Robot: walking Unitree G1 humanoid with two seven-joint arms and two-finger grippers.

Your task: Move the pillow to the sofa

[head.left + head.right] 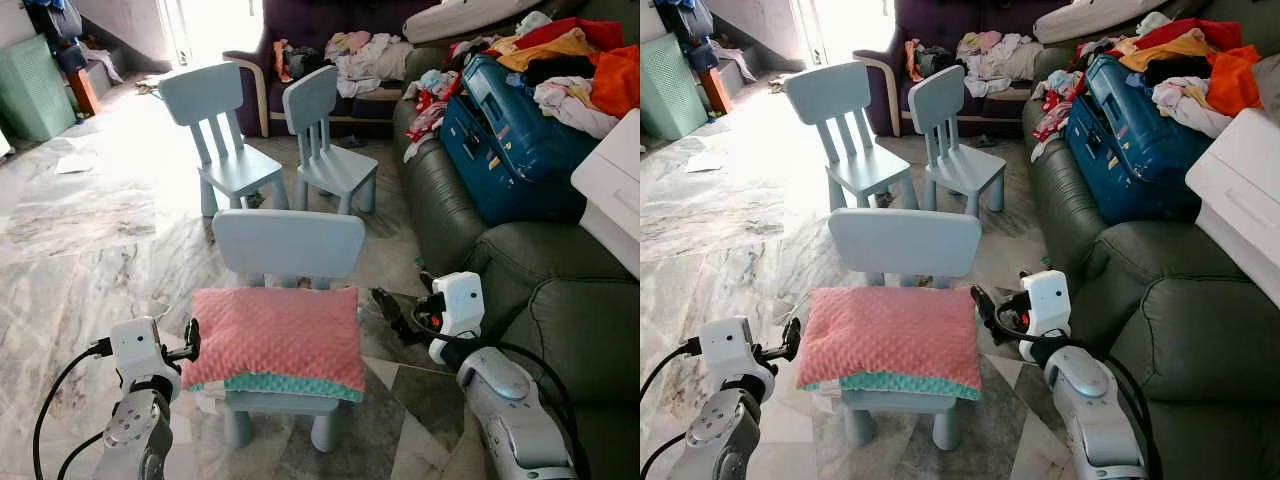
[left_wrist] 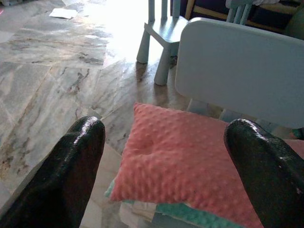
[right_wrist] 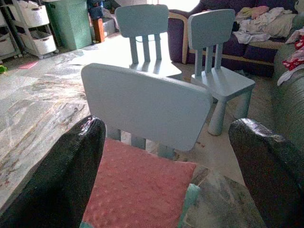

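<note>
A dark green sofa [image 1: 520, 270] runs along the right side, with a blue suitcase [image 1: 510, 140] and piled clothes [image 1: 570, 60] at its far part; two more small chairs [image 1: 270, 140] stand farther on the marble floor [image 1: 80, 250]. The pink pillow [image 1: 277, 337] lies flat on the seat of the near light blue chair [image 1: 290, 250], left of the sofa. The left gripper [image 1: 192, 342] is just beside the pillow's left edge and the right gripper [image 1: 395, 312] is near its right edge; the fingers [image 2: 76, 175] of both stand wide apart, holding nothing.
</note>
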